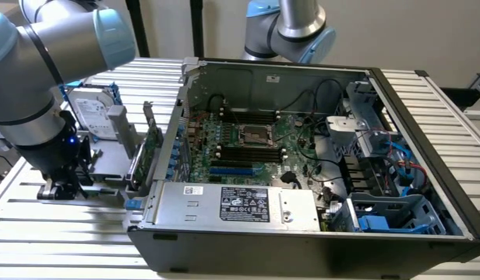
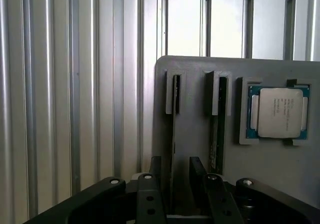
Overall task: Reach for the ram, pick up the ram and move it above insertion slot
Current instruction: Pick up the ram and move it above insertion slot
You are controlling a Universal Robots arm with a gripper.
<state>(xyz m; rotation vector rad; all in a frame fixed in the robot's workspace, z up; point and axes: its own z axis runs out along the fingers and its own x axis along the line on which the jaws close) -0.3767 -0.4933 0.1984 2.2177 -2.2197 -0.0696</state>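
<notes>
Two rams stand edge-on in grooves of a grey holder (image 2: 195, 109). The nearer ram (image 2: 174, 129) runs down between my two black fingers (image 2: 155, 170), which stand apart on either side of it without touching it. My gripper (image 2: 175, 165) is open. The second ram (image 2: 218, 129) sits one groove over. In the exterior view my gripper (image 1: 65, 185) hangs low over the holder, outside the computer case on the exterior view's left. The black insertion slots (image 1: 248, 153) lie in parallel on the motherboard inside the open case, beside the processor socket (image 1: 254, 135).
A processor chip (image 2: 279, 112) rests in a pocket of the holder. A green expansion card (image 1: 152, 146) and a hard drive (image 1: 93, 116) stand between my arm and the case wall (image 1: 174, 134). A blue slot (image 1: 232, 172) and a second arm (image 1: 291, 26) are there too.
</notes>
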